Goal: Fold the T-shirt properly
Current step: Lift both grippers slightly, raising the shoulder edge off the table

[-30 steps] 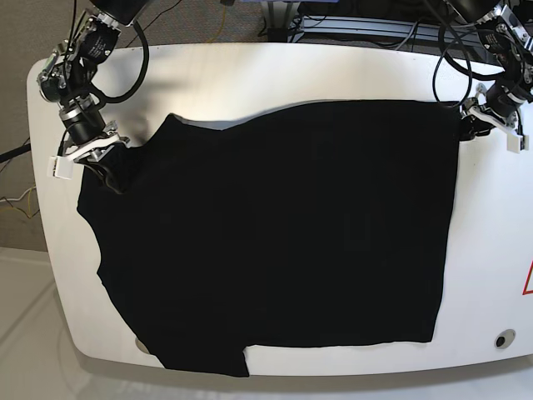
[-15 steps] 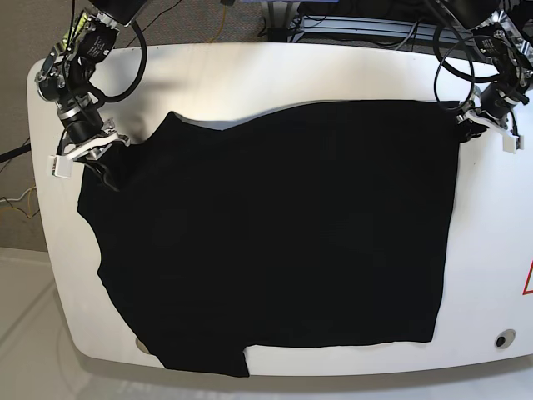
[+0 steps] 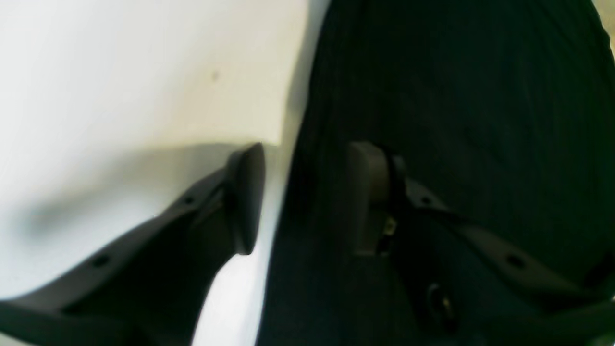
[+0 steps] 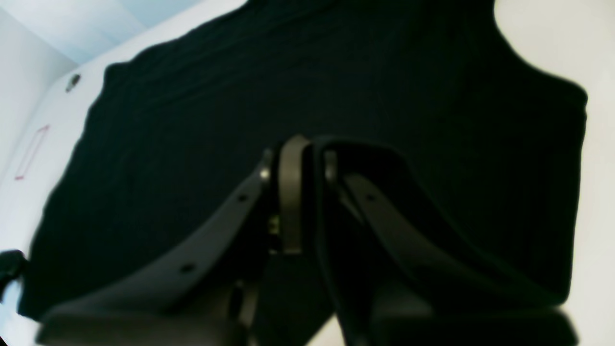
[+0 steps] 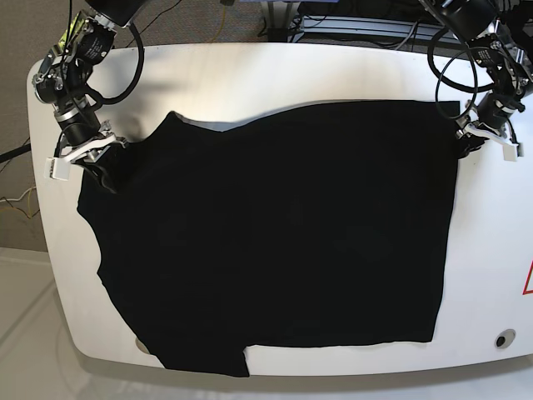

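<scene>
The black T-shirt (image 5: 275,233) lies spread flat on the white table (image 5: 333,71), one sleeve hanging off the front edge. In the base view my right gripper (image 5: 102,173) is at the shirt's far left sleeve. The right wrist view shows that right gripper (image 4: 310,158) shut, with a fold of the T-shirt (image 4: 288,72) pinched between its fingers. My left gripper (image 5: 463,146) is at the shirt's far right corner. In the left wrist view the left gripper (image 3: 302,192) is open and straddles the edge of the T-shirt (image 3: 456,96), one finger over bare table (image 3: 120,72), the other over cloth.
Cables and a metal frame (image 5: 358,25) run behind the table's far edge. A red marking (image 5: 528,279) and a small round fitting (image 5: 500,340) sit at the table's right front. The rounded front edge lies close under the shirt's hem.
My left gripper has slid a little toward the front along the shirt's right edge. My right gripper has shifted slightly left at the sleeve. The shirt lies as before.
</scene>
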Available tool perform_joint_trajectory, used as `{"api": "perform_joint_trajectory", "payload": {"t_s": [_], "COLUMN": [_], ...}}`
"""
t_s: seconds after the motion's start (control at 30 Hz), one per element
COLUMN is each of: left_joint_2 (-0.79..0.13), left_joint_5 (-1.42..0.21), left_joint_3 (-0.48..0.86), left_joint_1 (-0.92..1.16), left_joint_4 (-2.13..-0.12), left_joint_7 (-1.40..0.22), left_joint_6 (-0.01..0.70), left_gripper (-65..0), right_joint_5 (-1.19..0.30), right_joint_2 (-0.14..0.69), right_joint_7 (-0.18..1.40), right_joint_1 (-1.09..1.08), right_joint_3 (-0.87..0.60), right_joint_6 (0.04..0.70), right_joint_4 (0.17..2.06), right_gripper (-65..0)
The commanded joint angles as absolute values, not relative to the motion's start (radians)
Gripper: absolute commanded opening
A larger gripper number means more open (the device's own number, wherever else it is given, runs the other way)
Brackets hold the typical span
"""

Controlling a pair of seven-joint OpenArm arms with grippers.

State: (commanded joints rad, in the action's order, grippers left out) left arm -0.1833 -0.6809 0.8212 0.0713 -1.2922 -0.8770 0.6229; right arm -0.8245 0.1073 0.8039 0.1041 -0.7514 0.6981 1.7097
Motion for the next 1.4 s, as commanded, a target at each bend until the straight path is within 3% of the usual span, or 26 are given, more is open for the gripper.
{"api": "perform_joint_trajectory", "payload": {"t_s": [0.17,0.23,0.3,0.57,0.63,0.7,0.9,1.03,1.17,1.3,1.37,1.4], "left_joint_2": [-0.189,-0.195,-0.196,-0.192,-0.191,-0.189,-0.185,-0.164,-0.148,-0.123,-0.112,-0.105], "left_joint_5": [-0.677,-0.676,-0.675,-0.687,-0.703,-0.709,-0.713,-0.701,-0.703,-0.706,-0.708,-0.709], "left_joint_3": [0.806,0.796,0.793,0.797,0.816,0.821,0.839,0.867,0.876,0.89,0.897,0.891], "left_joint_1": [0.082,0.107,0.114,0.15,0.17,0.178,0.207,0.219,0.217,0.209,0.203,0.2], "left_joint_4": [-1.3,-1.338,-1.341,-1.39,-1.469,-1.504,-1.601,-1.672,-1.674,-1.665,-1.658,-1.647], "left_joint_7": [-0.878,-0.923,-0.927,-0.949,-0.978,-0.992,-1.024,-1.056,-1.06,-1.059,-1.058,-1.051], "left_joint_6": [0.624,0.626,0.626,0.629,0.633,0.635,0.64,0.648,0.65,0.65,0.65,0.651], "left_gripper": [-37.8,-46.9,-49.3,-50.9,-58.0,-59.4,-57.6,-46.2,-44.2,-46.7,-50.3,-56.0], "right_joint_5": [-0.826,-0.83,-0.83,-0.837,-0.828,-0.828,-0.802,-0.794,-0.793,-0.801,-0.807,-0.812], "right_joint_2": [0.103,0.101,0.101,0.098,0.101,0.101,0.1,0.1,0.1,0.101,0.102,0.103], "right_joint_7": [0.802,0.803,0.802,0.796,0.797,0.796,0.797,0.798,0.797,0.797,0.797,0.802], "right_joint_1": [0.109,0.108,0.108,0.109,0.106,0.105,0.105,0.097,0.097,0.097,0.096,0.089], "right_joint_3": [-0.749,-0.748,-0.749,-0.754,-0.757,-0.759,-0.767,-0.781,-0.783,-0.781,-0.778,-0.775], "right_joint_6": [0.698,0.698,0.698,0.698,0.698,0.698,0.698,0.698,0.698,0.698,0.698,0.698], "right_joint_4": [1.709,1.711,1.711,1.71,1.71,1.71,1.712,1.709,1.711,1.708,1.707,1.705], "right_gripper": [-58.4,-59.1,-59.4,-59.6,-60.4,-60.4,-60.2,-60.4,-60.5,-60.6,-60.7,-60.7]}}
